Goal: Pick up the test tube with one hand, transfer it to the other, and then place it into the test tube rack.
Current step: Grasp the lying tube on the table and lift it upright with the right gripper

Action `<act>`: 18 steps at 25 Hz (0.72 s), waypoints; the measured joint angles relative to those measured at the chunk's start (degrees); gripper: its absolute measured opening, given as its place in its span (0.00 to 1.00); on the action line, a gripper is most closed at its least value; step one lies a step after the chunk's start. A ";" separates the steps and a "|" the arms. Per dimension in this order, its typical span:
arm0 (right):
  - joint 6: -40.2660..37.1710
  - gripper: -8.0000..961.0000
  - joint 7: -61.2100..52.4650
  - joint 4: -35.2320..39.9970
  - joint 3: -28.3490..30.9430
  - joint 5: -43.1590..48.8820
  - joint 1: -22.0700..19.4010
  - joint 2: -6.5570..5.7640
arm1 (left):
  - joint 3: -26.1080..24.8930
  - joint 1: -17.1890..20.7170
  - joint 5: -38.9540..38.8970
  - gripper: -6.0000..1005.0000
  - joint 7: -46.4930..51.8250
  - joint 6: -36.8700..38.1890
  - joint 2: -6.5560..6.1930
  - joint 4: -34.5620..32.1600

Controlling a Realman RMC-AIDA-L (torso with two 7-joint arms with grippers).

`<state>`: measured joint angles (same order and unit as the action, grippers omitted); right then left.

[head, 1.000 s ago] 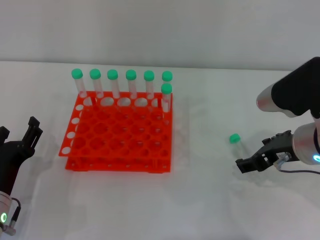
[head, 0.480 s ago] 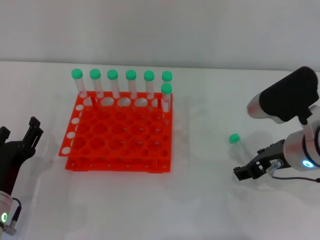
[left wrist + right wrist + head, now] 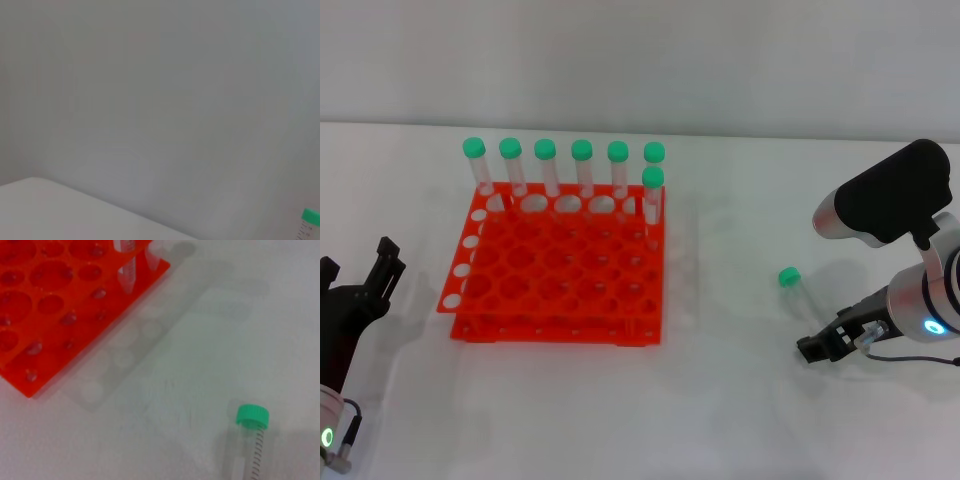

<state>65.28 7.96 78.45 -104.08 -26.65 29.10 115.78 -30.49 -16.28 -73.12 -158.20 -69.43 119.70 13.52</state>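
Observation:
The test tube (image 3: 794,284), clear with a green cap, lies flat on the white table to the right of the rack; in the right wrist view this test tube (image 3: 249,445) lies alone on the table. My right gripper (image 3: 817,348) hovers low just in front of it and slightly to its right, not touching it. The orange-red test tube rack (image 3: 560,270) stands left of centre, with several green-capped tubes (image 3: 582,165) upright along its back row and right corner. My left gripper (image 3: 360,285) is parked at the lower left, open and empty.
A corner of the rack (image 3: 55,315) shows in the right wrist view, well apart from the lying tube. The left wrist view shows only the wall, a strip of table and one green cap (image 3: 311,216). Bare table lies between rack and tube.
My right gripper has come down a little toward the table, staying near the lying tube. The tube, the rack and the left arm have stayed put.

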 joint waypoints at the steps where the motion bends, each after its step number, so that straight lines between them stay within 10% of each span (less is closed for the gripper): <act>1: 0.08 0.73 0.01 0.01 0.01 -0.01 0.03 -0.01 | 0.00 0.00 0.00 0.82 0.00 0.00 0.00 -0.03; 18: 2.38 0.51 0.28 -3.20 0.50 -1.03 3.43 -0.07 | 0.00 -0.24 -0.01 0.81 0.00 -0.35 -0.08 -0.34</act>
<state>67.66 8.24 75.25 -103.58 -27.68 32.53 115.71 -30.50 -16.52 -73.13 -158.20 -69.77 119.62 13.19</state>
